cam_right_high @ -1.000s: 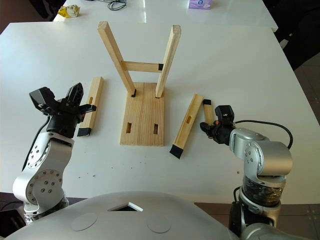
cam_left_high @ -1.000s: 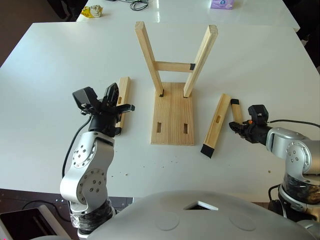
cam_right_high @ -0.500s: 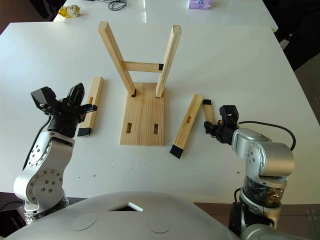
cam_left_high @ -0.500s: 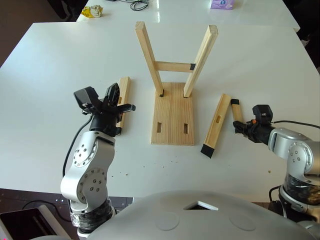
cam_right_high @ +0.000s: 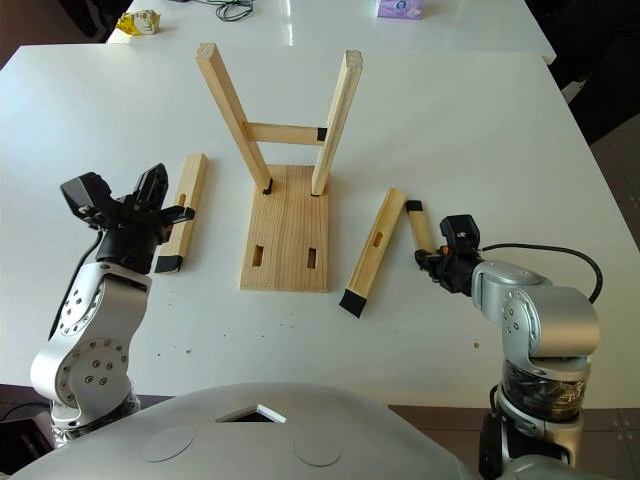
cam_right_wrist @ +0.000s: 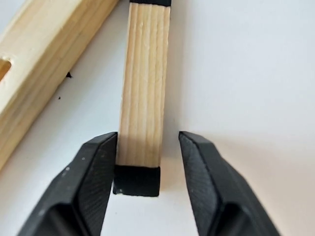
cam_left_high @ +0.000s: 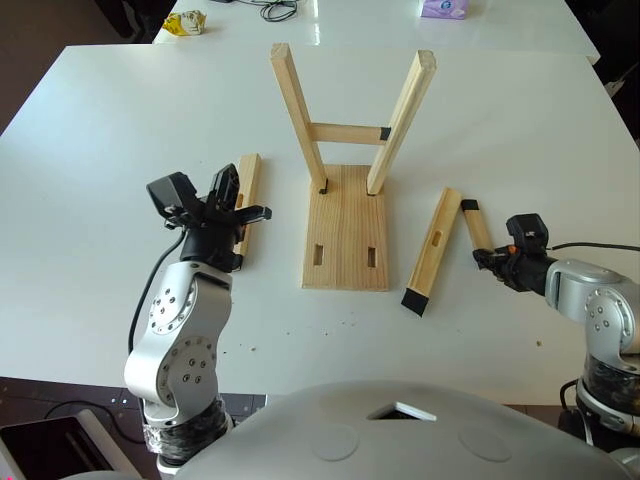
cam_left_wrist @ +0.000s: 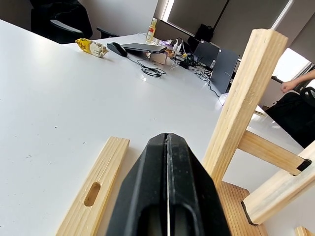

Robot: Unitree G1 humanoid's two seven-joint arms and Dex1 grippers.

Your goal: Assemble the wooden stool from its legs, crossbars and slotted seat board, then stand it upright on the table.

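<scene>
The slotted seat board lies flat mid-table. Two legs stand in its far slots, joined by a crossbar. One loose leg lies left of the board, another lies to its right. A short crossbar with black ends rests beside that right leg. My right gripper is open, its fingers straddling the crossbar's near black end. My left gripper is shut and empty, hovering over the left loose leg.
A yellow packet, cables and a purple box lie on the table behind. White tabletop stretches wide to the left and far right. The near table edge runs just below both arms.
My right gripper has shifted slightly right and back at the short crossbar's near end. The left arm has barely moved.
</scene>
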